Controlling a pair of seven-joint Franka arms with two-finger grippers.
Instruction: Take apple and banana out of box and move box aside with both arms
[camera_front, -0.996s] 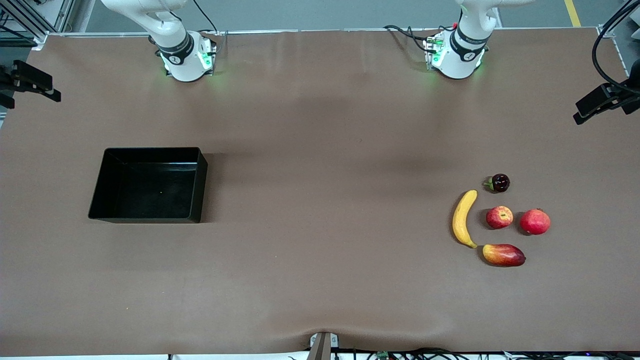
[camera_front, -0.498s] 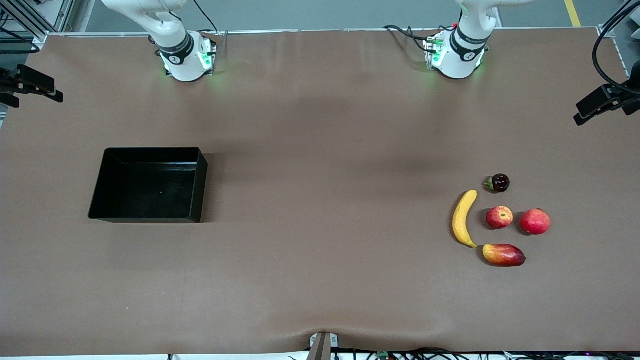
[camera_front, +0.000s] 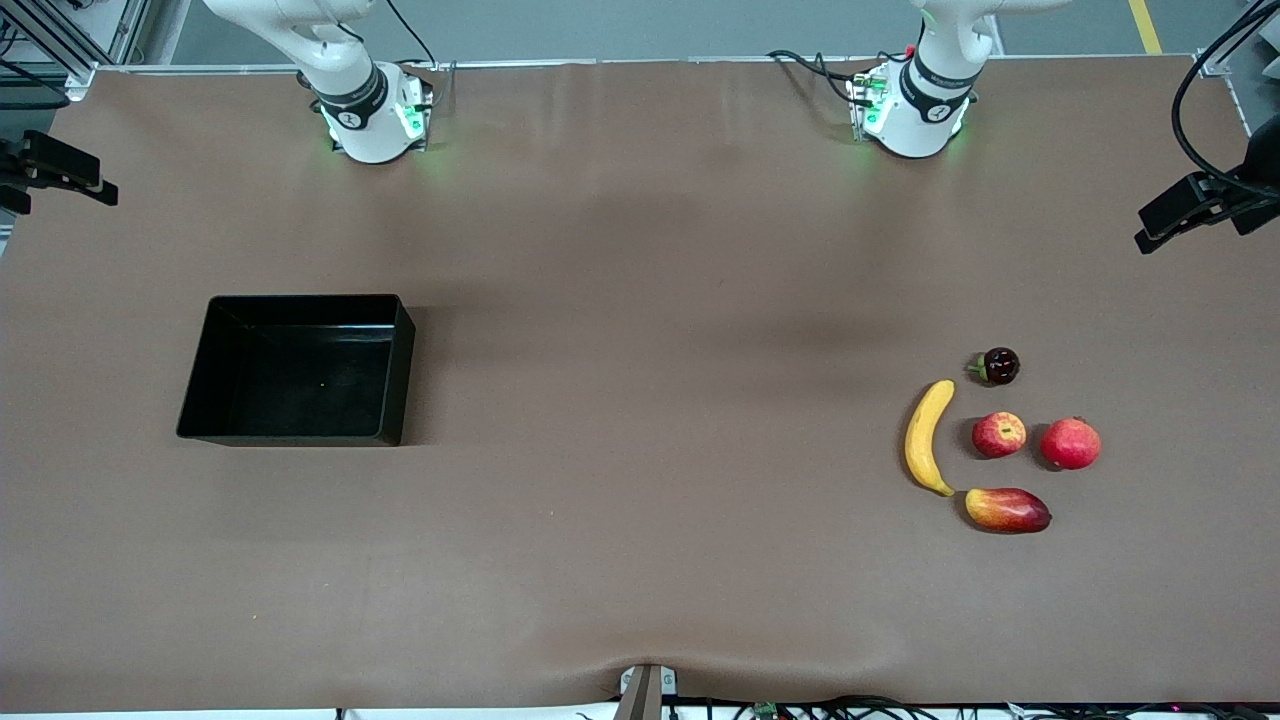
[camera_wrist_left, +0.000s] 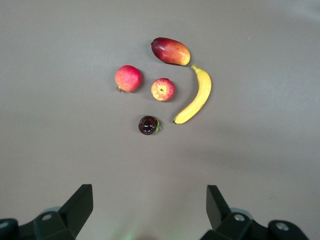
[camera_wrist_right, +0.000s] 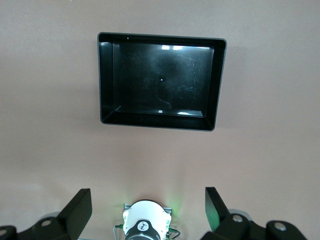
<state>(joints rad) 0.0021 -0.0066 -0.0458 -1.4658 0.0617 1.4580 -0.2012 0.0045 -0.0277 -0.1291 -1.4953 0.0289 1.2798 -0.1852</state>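
The yellow banana and the small red apple lie side by side toward the left arm's end of the table; both also show in the left wrist view, the banana and the apple. The black box stands empty toward the right arm's end and shows in the right wrist view. My left gripper is open and empty, high over the table near its base. My right gripper is open and empty, high over its own base. Both arms rise out of the top of the front view.
A plain red fruit with a crown tip, an oval red-and-yellow mango and a small dark fruit lie round the apple. My black grippers hang at the table's two ends. Brown cloth spreads between box and fruits.
The fruits, the box and the arm bases have not moved. My black grippers at the table's ends have shifted slightly.
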